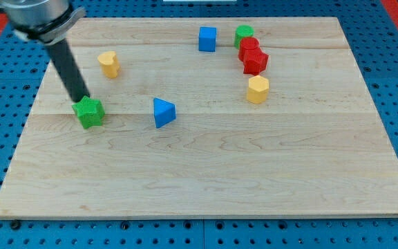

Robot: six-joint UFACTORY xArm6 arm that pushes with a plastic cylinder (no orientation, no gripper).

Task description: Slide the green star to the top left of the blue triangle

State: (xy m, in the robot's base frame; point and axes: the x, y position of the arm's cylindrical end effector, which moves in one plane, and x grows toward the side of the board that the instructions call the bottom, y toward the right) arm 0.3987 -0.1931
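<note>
The green star [89,112] lies on the wooden board at the view's left. The blue triangle [163,113] lies to its right, about level with it, with a gap between them. My tip [81,99] comes down from the view's top left and touches the star's upper left edge. The rod's very end is partly hidden behind the star.
A yellow block [108,63] lies above the star. A blue cube [207,39], a green cylinder [244,34], two red blocks [253,57] and a yellow hexagon [257,89] stand at the upper right. The board's left edge [23,131] is close to the star.
</note>
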